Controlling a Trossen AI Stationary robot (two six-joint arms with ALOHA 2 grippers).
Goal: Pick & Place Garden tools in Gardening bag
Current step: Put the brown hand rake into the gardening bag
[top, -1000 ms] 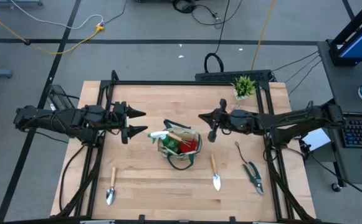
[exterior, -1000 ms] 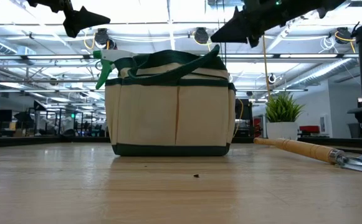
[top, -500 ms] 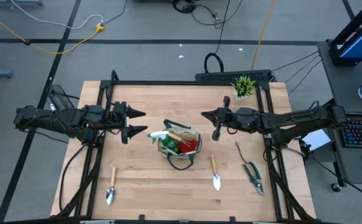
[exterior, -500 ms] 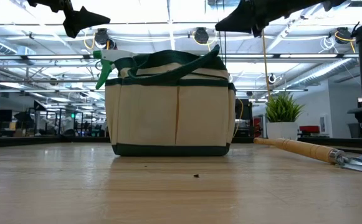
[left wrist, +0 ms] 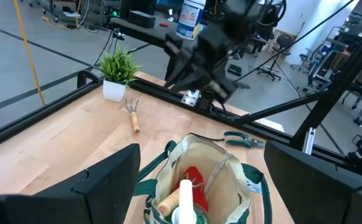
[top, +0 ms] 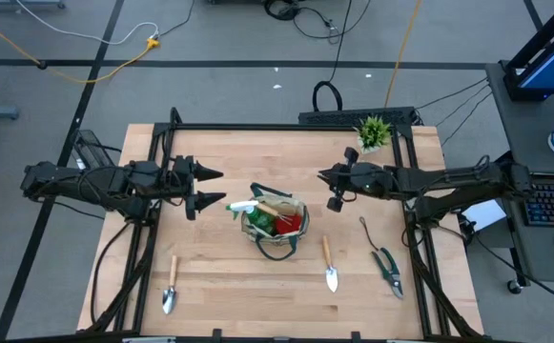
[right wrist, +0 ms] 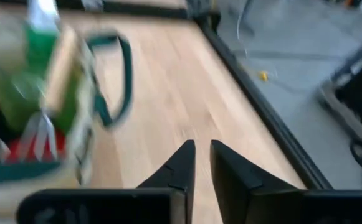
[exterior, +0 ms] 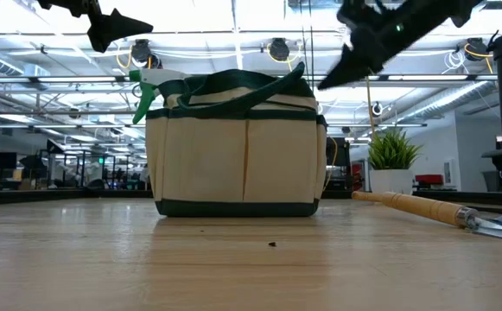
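The wooden table (top: 229, 157) carries the bag (top: 275, 227), two trowels (top: 329, 264), shears (top: 386, 267), rake (top: 365, 230), plant (top: 373, 132).

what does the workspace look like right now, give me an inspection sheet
surface: wooden table, mostly bare
job's things: gardening bag at centre holds the green spray bottle, something red and a wooden handle; one trowel lies front-left, another trowel and the pruning shears front-right, a small rake near the plant
clutter: potted plant at the back-right corner
grippers: left tool open, left of the bag; right tool empty, fingers nearly together, right of the bag
cables: yellow and white leads on the floor behind the table
surroundings: keyboard on a desk at right
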